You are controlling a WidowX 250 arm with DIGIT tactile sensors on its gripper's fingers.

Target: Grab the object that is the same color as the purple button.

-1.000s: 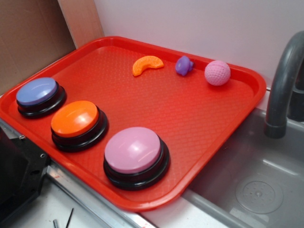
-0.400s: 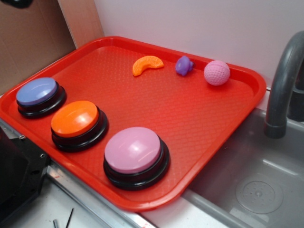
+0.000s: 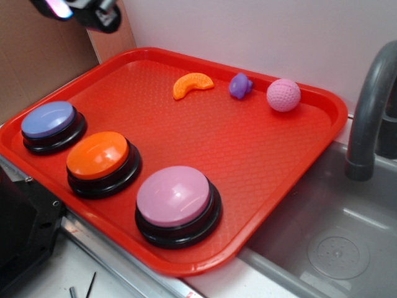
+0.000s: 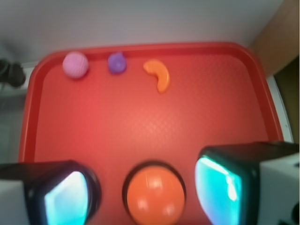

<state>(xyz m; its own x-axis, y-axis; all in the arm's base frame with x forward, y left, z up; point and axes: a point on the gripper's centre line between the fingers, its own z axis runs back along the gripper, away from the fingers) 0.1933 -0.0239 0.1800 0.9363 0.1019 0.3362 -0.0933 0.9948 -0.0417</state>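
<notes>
At the far left of the exterior view the gripper (image 3: pixel 84 12) hangs high over the tray's (image 3: pixel 186 264) back-left corner, only partly in frame. The wrist view shows its two fingers (image 4: pixel 225 185) spread wide apart and holding nothing, with the orange button (image 4: pixel 154 194) sitting in the gap between them. Along the tray's near-left edge runs a row of three buttons: the purple button (image 3: pixel 48 119) first, then the orange button (image 3: pixel 98 154), then a pink button (image 3: pixel 173 195).

Along the back rim lies a second row — an orange slice toy (image 3: pixel 193 84), then the purple toy (image 3: pixel 240 85), then a pink ball (image 3: pixel 284 95). The purple toy matches the purple button and sits between its two neighbours, touching neither.

From the fingers, the purple toy lies straight across the tray, at the far edge and a little to the left in the wrist view (image 4: pixel 116 63). It is lumpy and roundish — no clear long axis — so the reach forward matters more than any wrist turn.
</notes>
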